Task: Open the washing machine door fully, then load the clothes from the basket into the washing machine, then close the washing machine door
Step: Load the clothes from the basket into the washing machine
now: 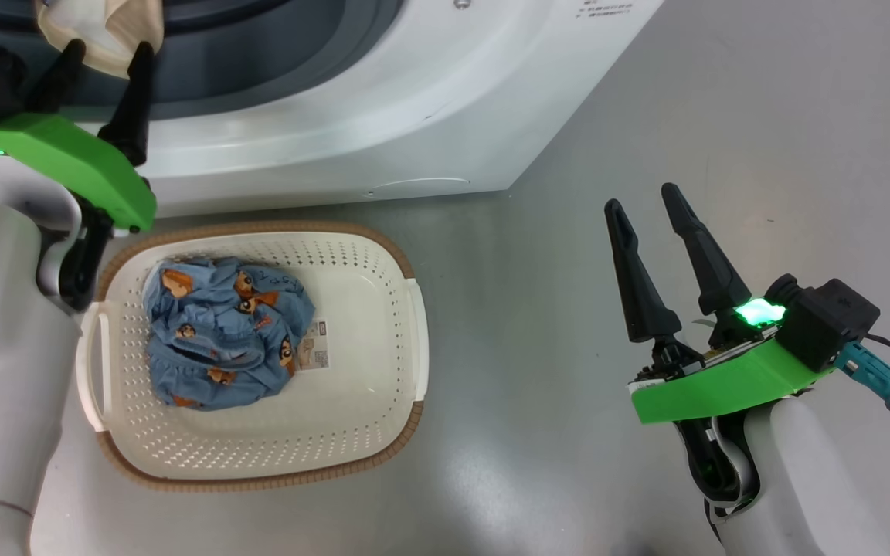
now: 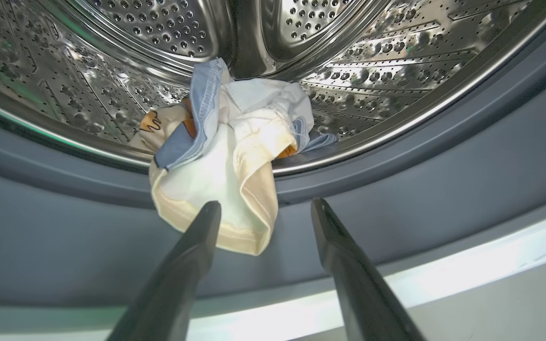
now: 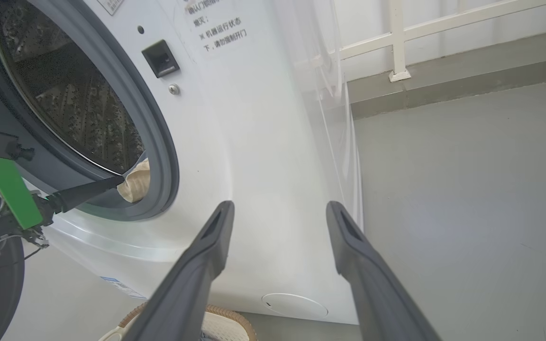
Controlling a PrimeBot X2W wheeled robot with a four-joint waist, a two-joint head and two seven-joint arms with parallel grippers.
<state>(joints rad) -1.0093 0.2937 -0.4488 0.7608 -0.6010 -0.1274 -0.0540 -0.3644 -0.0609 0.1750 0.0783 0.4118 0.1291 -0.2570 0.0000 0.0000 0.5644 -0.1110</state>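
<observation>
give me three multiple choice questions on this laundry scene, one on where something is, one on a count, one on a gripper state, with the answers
1. Where is the cream-white soft garment?
A. folded on a shelf
B. flat on the grey floor
C. at the mouth of the shiny perforated steel drum, hanging over the grey rubber gasket

2. How many garments lie in the small cream perforated plastic basket?
A. none
B. one
C. three

3. What state is the left gripper in?
A. open
B. shut on the garment
C. shut on a basket handle

Answers:
1. C, its hem droops over the gasket in the left wrist view.
2. B, just the light blue garment with orange prints lies there.
3. A, its two dark fingers stand well apart.
</observation>
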